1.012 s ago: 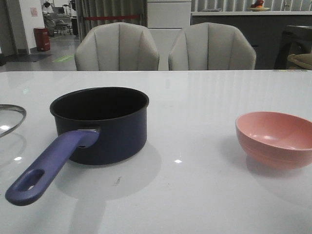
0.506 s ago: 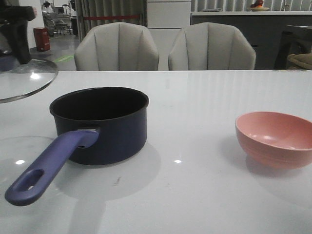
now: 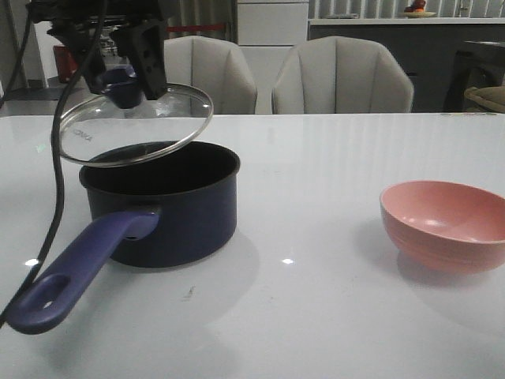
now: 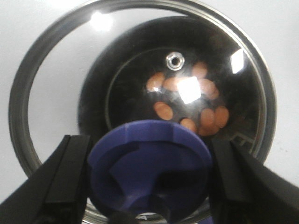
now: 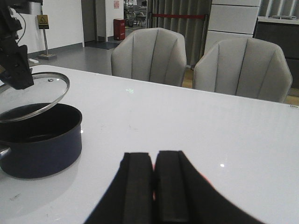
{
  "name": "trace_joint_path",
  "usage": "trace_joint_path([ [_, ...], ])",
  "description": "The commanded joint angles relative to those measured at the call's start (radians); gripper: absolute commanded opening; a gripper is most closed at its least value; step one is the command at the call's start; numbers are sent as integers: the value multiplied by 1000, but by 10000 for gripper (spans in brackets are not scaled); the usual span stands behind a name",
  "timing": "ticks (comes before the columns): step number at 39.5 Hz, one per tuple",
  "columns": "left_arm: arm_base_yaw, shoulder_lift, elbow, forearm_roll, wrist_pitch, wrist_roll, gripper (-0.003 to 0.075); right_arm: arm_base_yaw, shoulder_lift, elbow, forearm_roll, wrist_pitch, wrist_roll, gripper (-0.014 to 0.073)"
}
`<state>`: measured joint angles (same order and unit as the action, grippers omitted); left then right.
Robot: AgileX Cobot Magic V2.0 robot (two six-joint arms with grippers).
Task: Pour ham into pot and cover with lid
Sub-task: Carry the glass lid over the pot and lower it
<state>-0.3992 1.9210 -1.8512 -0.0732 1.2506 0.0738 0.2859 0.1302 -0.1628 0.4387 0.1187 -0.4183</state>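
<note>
My left gripper (image 3: pixel 125 79) is shut on the purple-blue knob (image 4: pixel 149 168) of the glass lid (image 3: pixel 138 122). It holds the lid tilted just above the rim of the dark navy pot (image 3: pixel 162 201), offset toward the pot's left side. The pot's purple handle (image 3: pixel 71 272) points to the near left. Through the glass, several orange-pink ham chunks (image 4: pixel 205 116) lie on the pot's black bottom. My right gripper (image 5: pixel 154 186) is shut with nothing in it and is outside the front view. The lid (image 5: pixel 32 95) and the pot (image 5: pixel 42 140) lie far to its left.
An empty pink bowl (image 3: pixel 446 225) stands on the white table (image 3: pixel 316 158) at the right. Two grey chairs (image 3: pixel 268 79) are behind the far edge. A black cable (image 3: pixel 55 174) hangs from the left arm beside the pot.
The lid has risen from the table at the far left and travelled right to above the pot, carried by the left gripper, which has come into the front view.
</note>
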Motion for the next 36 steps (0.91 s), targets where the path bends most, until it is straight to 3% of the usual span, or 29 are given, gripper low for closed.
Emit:
trace_joint_path([
  [1,-24,-50,-39,0,18,13,134,1,9,-28,6,-67,-10,143],
  [36,-41,24,-39,-49,18,13,134,1,9,-28,6,-67,-10,143],
])
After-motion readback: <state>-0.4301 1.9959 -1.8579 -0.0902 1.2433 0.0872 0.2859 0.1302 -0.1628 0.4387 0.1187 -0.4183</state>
